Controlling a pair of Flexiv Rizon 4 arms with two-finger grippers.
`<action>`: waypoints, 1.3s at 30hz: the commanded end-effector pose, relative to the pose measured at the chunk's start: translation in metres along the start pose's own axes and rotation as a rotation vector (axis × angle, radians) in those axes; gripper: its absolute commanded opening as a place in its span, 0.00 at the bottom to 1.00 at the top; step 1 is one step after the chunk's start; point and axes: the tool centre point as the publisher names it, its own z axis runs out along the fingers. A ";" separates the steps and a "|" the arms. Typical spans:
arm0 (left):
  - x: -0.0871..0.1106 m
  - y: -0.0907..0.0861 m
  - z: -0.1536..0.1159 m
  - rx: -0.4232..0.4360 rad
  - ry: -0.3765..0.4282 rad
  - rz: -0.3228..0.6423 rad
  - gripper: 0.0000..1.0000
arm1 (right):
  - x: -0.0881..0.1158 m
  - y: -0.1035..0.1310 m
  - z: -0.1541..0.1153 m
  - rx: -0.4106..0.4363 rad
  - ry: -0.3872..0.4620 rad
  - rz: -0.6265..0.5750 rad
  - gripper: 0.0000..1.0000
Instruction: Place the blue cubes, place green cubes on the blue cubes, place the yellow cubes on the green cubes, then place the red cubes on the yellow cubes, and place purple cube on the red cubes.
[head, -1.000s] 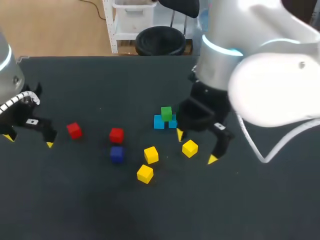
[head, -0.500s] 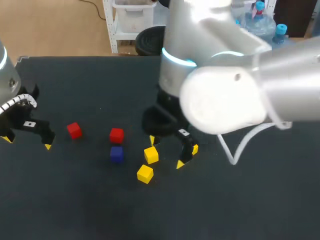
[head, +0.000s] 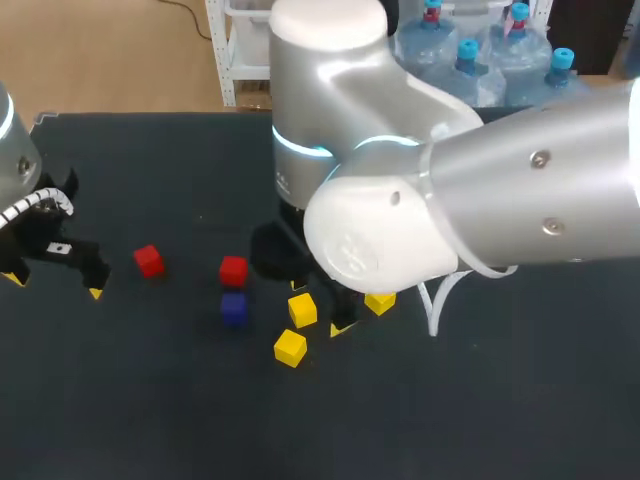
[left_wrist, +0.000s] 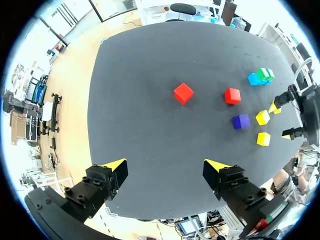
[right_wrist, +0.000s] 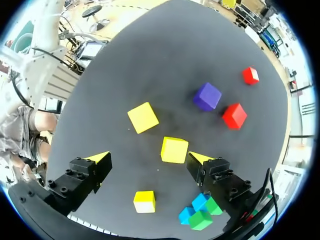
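Hovering over one yellow cube, the right gripper is spread wide and empty, fingers flanking the cube for pickup. The blue-and-green stack sits just beside. The left gripper, also wide, rests aside, clear of the work.

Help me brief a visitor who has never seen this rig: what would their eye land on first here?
The bulky silver right arm fills the middle of the head view, stretched across the dark table. Its open right gripper hangs over loose yellow cubes, with red cubes and a purple cube beyond, and a small cluster of blue and green cubes sits beside one finger.
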 end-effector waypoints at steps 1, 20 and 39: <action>0.000 0.001 0.000 0.004 -0.001 0.002 1.00 | 0.005 -0.010 0.011 -0.015 -0.014 0.010 1.00; 0.000 0.001 0.000 0.004 -0.001 0.002 1.00 | -0.004 -0.033 0.034 -0.067 -0.017 0.038 1.00; 0.000 0.001 0.000 0.004 -0.001 0.002 1.00 | -0.002 -0.031 0.043 -0.083 0.010 0.066 0.37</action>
